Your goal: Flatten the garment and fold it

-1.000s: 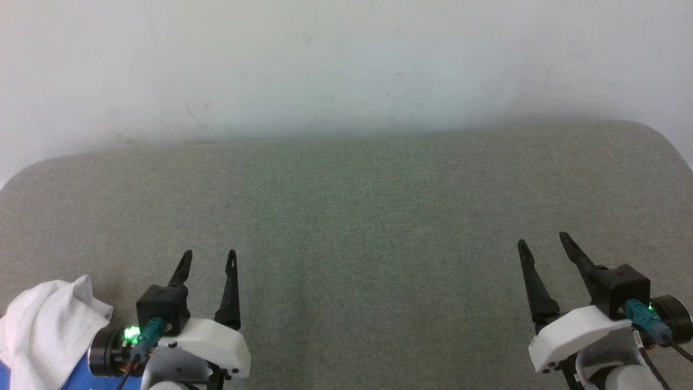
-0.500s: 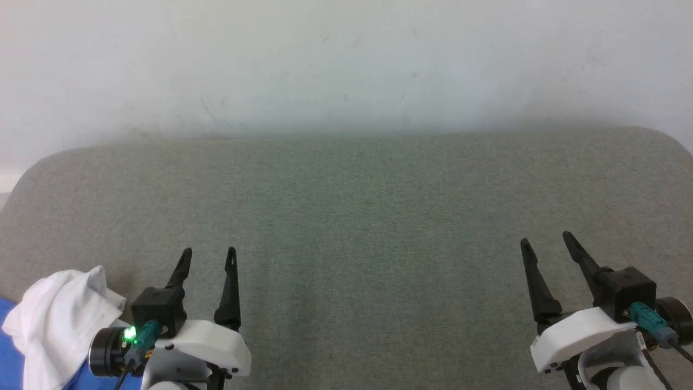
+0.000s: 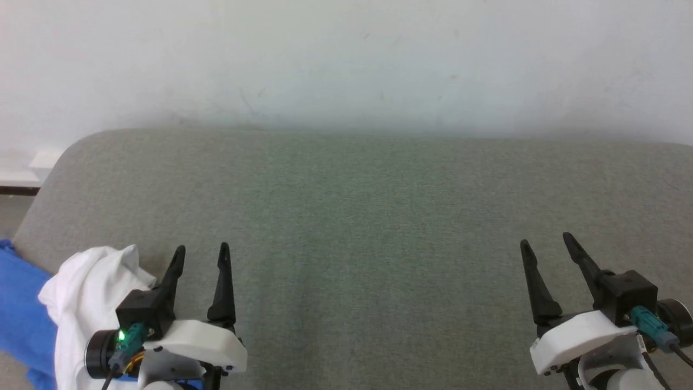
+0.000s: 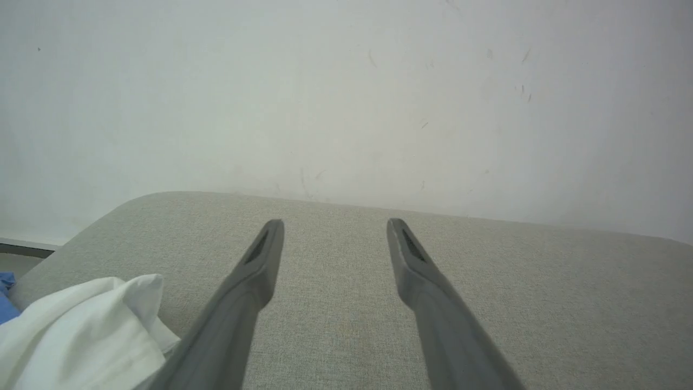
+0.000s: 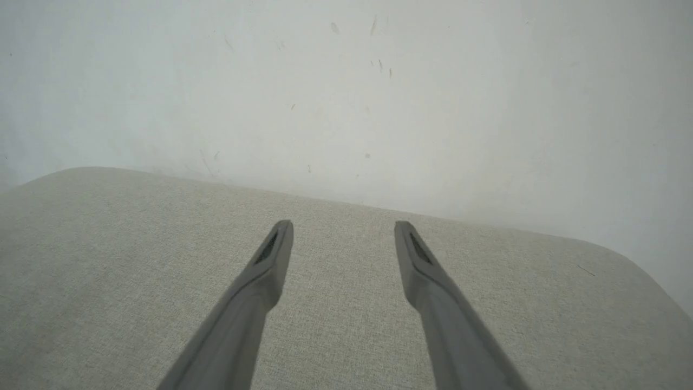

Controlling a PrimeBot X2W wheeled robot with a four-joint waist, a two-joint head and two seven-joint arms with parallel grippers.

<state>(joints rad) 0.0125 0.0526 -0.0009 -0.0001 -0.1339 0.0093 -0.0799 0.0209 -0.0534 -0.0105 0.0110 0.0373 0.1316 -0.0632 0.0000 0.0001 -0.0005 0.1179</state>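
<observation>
Shirt [image 3: 86,287] lies bunched on the cushion [image 3: 346,216] beside the left claw [image 3: 202,247]; it and the right claw [image 3: 544,239] gape, empty.

Lying bunched on the near left corner of the rounded grey fabric-covered table [image 3: 346,206], reaching past its left edge: crumpled white-and-blue soft cloth garment [image 3: 86,287]. Hovering just right of it: long dark left fingers [image 3: 223,276]. Hovering well apart, over the near right: long dark right fingers [image 3: 536,287]. Rising behind the table: pale scuffed wall [image 3: 346,59].

Left pincer [image 3: 200,248] and right pincer [image 3: 544,240] gape (fingers forward).
</observation>
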